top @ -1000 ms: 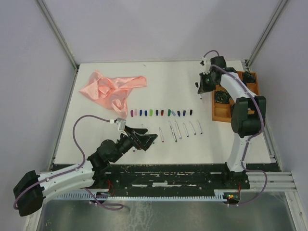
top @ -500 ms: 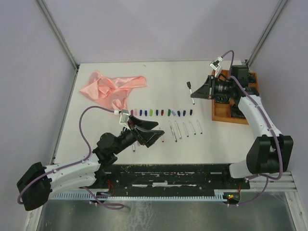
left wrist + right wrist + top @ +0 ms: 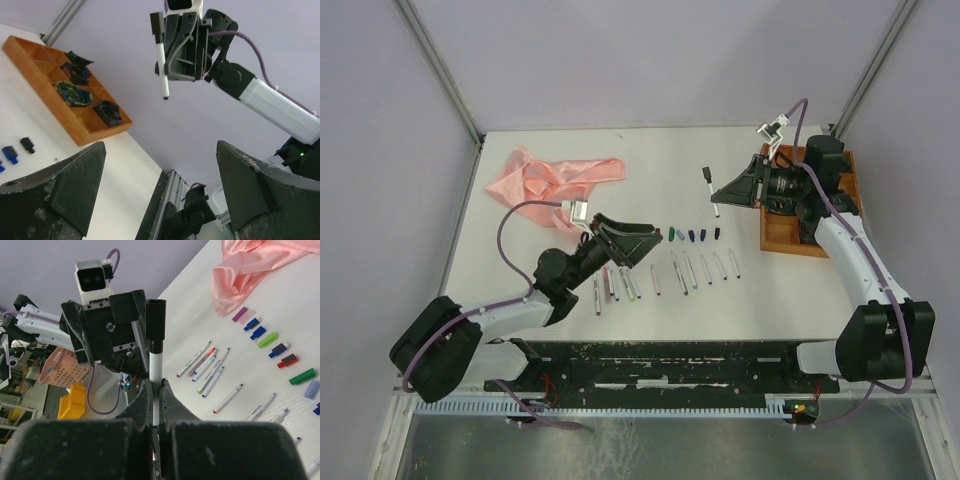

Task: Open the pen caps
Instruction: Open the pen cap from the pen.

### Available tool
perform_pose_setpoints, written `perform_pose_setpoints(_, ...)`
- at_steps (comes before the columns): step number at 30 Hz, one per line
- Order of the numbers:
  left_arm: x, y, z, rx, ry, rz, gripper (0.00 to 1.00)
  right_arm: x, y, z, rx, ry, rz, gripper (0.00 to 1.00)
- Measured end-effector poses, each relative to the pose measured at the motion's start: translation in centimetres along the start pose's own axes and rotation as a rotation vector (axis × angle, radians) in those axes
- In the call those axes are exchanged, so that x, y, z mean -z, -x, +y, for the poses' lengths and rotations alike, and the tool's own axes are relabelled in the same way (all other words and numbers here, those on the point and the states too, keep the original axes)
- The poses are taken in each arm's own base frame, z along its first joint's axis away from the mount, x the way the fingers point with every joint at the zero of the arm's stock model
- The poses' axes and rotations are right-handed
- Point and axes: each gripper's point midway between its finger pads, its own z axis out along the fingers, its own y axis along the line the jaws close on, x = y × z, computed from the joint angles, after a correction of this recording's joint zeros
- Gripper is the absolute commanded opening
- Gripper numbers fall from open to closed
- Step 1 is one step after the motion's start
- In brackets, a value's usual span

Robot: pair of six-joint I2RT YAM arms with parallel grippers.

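Pale lilac walls are enclosing a white desk (image 3: 650,160), with a crumpled pink cloth (image 3: 555,180) lying at its far left, well apart from the work.

Next along, the left claw (image 3: 645,243) is hanging above the desk with its jaws spread wide and nothing between them. It is tilting up toward the other arm, probably to take the cap end on offer.

Below and beside it, uncapped pens (image 3: 685,272) are lying flat in a neat rank. Their long axes are running from near to far with a slight slant, as if sorted after opening. Just beyond them the loose caps (image 3: 692,236) are forming a row running left to right, partly hidden by the left claw.

Further right, the right claw (image 3: 723,192) is clamping tight on the white barrel of one pen (image 3: 714,205), holding it in the air above the desk. This pen is pointing toward the far side of the desk, its black cap (image 3: 156,315) foremost and clear of the jaws, so the cap can be pulled along the barrel's axis.

At the far right a wooden tray (image 3: 775,240) with compartments is sitting at the desk's edge
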Motion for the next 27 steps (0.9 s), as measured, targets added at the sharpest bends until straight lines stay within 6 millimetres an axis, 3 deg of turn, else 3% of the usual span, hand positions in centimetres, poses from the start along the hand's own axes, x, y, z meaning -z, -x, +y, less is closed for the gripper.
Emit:
perform_pose_setpoints(5, -3.2, 1.5, -1.4, 0.024, -0.087, -0.004, 0.97, -0.6, -0.4, 0.8, 0.006, 0.032, 0.02, 0.0)
perform_pose_setpoints(10, -5.4, 2.8, -2.5, 0.009, -0.141, -0.022, 0.9, -1.2, -0.9, 1.4, 0.01, 0.06, 0.04, 0.0)
perform_pose_setpoints(18, -9.0, 3.3, -1.3, 0.016, -0.117, -0.018, 0.81, -2.2, -1.8, 2.5, 0.017, 0.101, 0.075, 0.0)
perform_pose_setpoints(27, -11.3, 3.6, -0.5, 0.022, -0.093, -0.015, 0.64, -2.8, -2.3, 2.7, 0.009, 0.124, 0.098, 0.0)
